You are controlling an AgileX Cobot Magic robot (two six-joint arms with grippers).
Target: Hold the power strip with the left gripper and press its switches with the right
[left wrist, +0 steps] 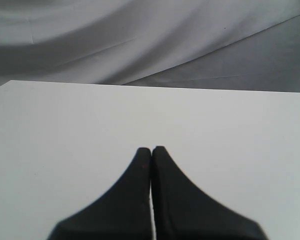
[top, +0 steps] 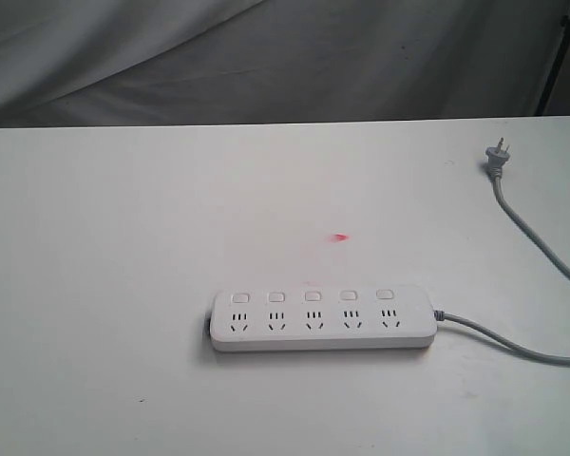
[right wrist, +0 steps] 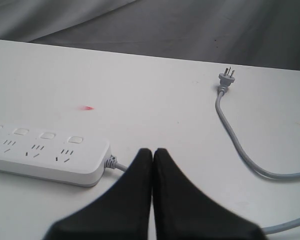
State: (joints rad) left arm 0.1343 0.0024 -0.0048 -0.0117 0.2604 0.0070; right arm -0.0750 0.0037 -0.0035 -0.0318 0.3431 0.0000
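Black and pressed tip to tip, the left fingers [left wrist: 135,190] are clenched on nothing, with only bare tabletop ahead of them. The right fingers [right wrist: 135,190] are likewise clenched and empty, and the strip's cord end lies near them in their own view. Neither arm shows in the exterior view.

The white surface [top: 123,237] looks smooth and offers little friction. The power strip [top: 318,318] lies flat on it toward the near edge, sockets up, long axis running left to right. It reads as a rigid plastic bar, light and slick-sided, so it would likely skate or pivot under a press unless pinned. The best hold is probably the plain rounded end on the left, away from the cord. The left fingers would have to open to straddle the narrow width there, or they could bear down on the bare plastic.

The grey cord [top: 513,344] leaves the right end and runs off the frame's right edge. It looks springy enough to nudge the bar. Its plug [top: 495,157] rests well apart, near the far right corner.

The switches [top: 312,296] sit in a row along the far edge, one above each socket set. They are small, so a closed fingertip suits them.

A tiny red mark [top: 340,237] lies beyond the strip.
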